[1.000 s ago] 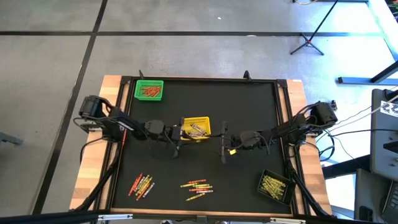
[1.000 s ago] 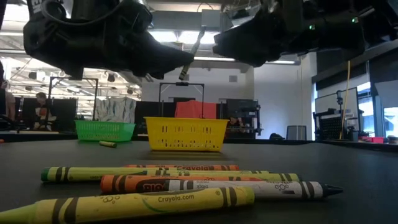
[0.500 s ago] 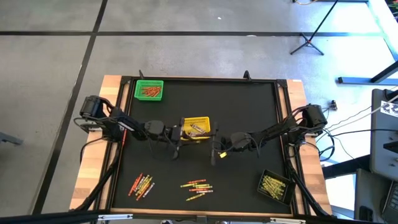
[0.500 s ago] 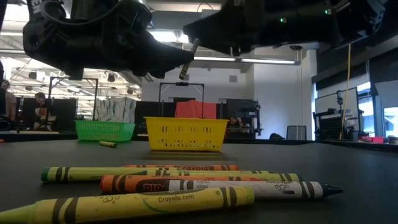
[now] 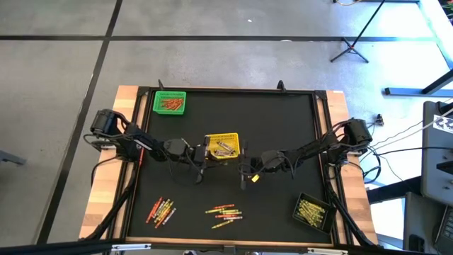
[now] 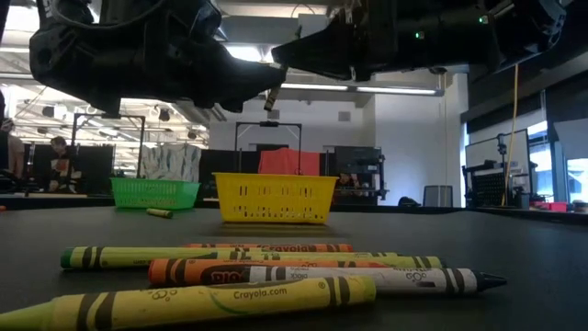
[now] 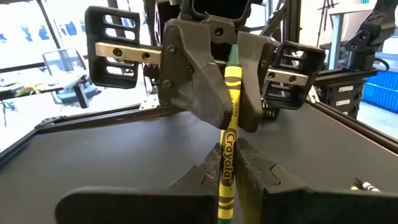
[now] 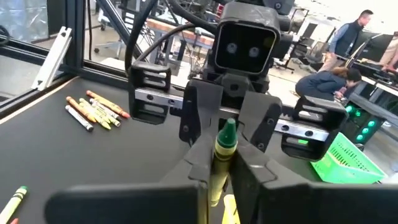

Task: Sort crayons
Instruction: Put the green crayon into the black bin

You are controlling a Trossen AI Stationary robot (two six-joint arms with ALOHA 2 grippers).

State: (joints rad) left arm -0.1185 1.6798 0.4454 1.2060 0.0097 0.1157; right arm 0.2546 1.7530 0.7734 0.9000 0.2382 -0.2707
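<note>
Both grippers are shut on one yellow-green crayon (image 7: 229,127), which they hold in the air just near of the yellow basket (image 5: 209,146). My left gripper (image 7: 227,180) comes from the table's left, my right gripper (image 8: 217,165) from the right, and they meet fingertip to fingertip (image 5: 224,166). The crayon stands steeply with its green point (image 8: 226,129) up. Its lower end (image 6: 269,101) pokes out below the fingers. Other crayons lie loose on the black mat in two groups (image 5: 161,210) (image 5: 224,214). My left gripper pinches the crayon's lower half (image 7: 225,177) between its two fingers. The fingers lie level, come from the table's left and cross the crayon. The crayon is lifted clear of the table, steep, point up. My right gripper pinches the crayon's upper part (image 8: 217,155), just below the green point, between its two fingers. They lie level, come from the table's right and cross the crayon. The point stands up above the fingers.
The yellow basket holds a few crayons. A green basket (image 5: 157,103) with orange-red crayons stands at the far left, and a black basket (image 5: 300,202) with yellow ones at the near right. One crayon (image 6: 159,212) lies by the green basket. People show in the room beyond the table.
My right gripper has moved toward the table's left, up to my left gripper, rolling a little. It has shut on the upper part of the crayon. The crayon has stayed where it was, in the left gripper.
</note>
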